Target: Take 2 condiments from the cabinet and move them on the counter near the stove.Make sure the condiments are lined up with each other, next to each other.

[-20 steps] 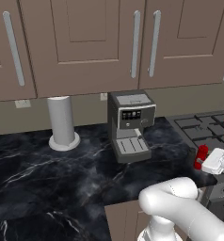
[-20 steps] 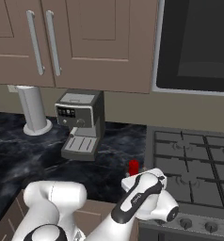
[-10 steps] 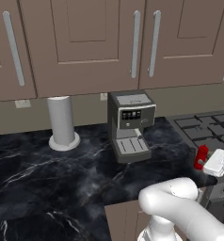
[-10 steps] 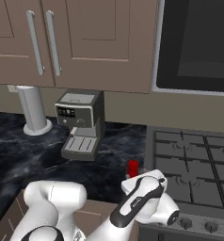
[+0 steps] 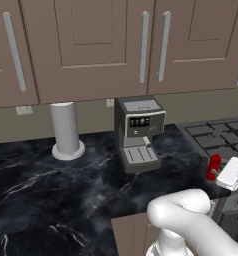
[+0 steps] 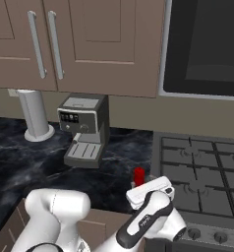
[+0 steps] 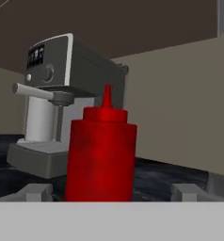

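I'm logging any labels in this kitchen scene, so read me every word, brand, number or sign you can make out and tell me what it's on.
No legible text anywhere.
Coffee machine: small pale marks on its dark front panel, too small and blurred to read.
Red squeeze bottle: plain red, no label showing.
Cabinet doors: no lettering.
Stove: nothing readable on its knobs.

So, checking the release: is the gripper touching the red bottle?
Apart. In the hand view the red bottle stands between the two fingertips, with dark counter visible on each side.
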### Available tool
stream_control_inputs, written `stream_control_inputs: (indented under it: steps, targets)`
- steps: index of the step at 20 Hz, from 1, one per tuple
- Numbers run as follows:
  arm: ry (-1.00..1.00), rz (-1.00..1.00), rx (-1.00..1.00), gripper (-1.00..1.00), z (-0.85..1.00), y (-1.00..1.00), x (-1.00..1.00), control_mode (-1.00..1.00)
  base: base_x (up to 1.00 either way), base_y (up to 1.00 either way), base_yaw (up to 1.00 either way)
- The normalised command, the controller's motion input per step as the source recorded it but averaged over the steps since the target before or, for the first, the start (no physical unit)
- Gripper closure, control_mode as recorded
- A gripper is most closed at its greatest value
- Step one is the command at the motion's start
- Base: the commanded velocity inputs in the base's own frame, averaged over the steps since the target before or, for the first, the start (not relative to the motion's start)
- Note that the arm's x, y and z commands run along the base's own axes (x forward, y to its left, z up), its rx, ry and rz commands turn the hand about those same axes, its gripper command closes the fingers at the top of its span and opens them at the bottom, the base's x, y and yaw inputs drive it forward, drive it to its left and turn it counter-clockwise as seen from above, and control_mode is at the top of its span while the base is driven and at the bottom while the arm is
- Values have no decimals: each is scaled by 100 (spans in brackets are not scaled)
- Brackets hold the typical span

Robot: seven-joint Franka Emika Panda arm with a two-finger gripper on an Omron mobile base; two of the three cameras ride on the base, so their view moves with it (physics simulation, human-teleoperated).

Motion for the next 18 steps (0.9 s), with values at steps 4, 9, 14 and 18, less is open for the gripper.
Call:
stream_control_inputs:
  steps: [4,9,14,18]
  targets:
    - [-5,0,0,-100,9,-1,-29,-100,0,0,0]
    - [0,0,0,-100,16,-4,-29,-100,0,0,0]
    - [-1,0,1,-100,48,-8,-25,-100,0,0,0]
    - [1,0,3,-100,68,-2,-20,-100,0,0,0]
